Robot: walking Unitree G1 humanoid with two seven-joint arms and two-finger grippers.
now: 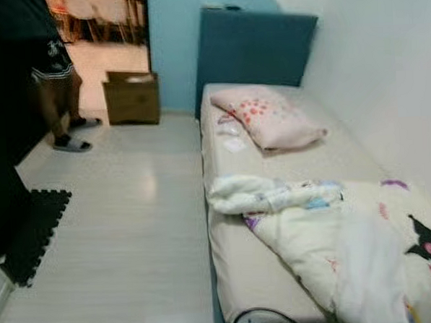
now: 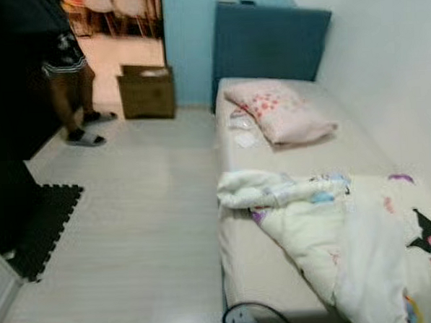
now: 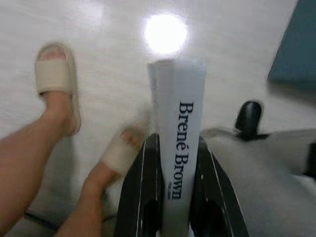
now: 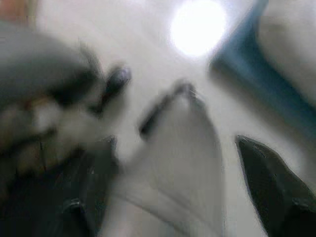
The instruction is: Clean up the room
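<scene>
My left gripper (image 3: 175, 143) is shut on a white book (image 3: 178, 98) with "Brené Brown" on its spine, held above the pale floor. My right gripper (image 4: 173, 143) is blurred, its dark fingers wide apart and open over the floor beside the blue bed base. Ahead stands a bed (image 1: 239, 269) with a pink dotted pillow (image 1: 271, 119), a rumpled cream cartoon blanket (image 1: 335, 235) and small clear wrappers (image 1: 231, 135) next to the pillow.
A person (image 1: 55, 76) in sandals stands at the far left by a doorway. Slippered feet (image 3: 54, 79) stand on the floor under my left gripper. A cardboard box (image 1: 131, 97) sits by the blue wall. A black foam mat (image 1: 35, 229) lies left. The white wall runs along the bed's right.
</scene>
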